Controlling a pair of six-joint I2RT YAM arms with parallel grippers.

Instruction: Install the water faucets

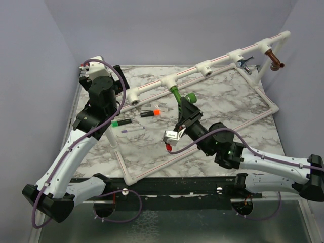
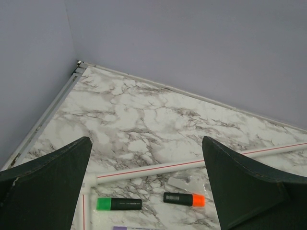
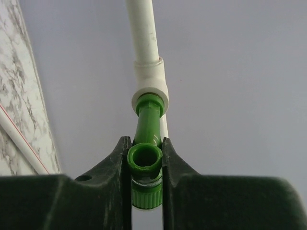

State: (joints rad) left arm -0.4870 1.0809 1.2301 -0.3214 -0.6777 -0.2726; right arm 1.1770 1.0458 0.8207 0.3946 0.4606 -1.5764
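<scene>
Gripping the bright green plastic faucet (image 3: 147,125) at its spout end, your right gripper (image 3: 145,160) has both fingers clamped on it. The faucet's other end sits in the mouth of the white plastic pipe tee (image 3: 150,88). You look to be at the screwing-in step; next, rotate the wrist about the faucet's axis, avoiding side load. Your left gripper (image 2: 146,141) hangs wide open over the marble tabletop (image 2: 144,110), holding nothing.

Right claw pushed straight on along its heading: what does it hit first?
The right claw, shut on the green faucet, points along it at the white tee fitting on the pipe. That tee comes first; the faucet's end looks already in its socket, though depth is unclear.
</scene>
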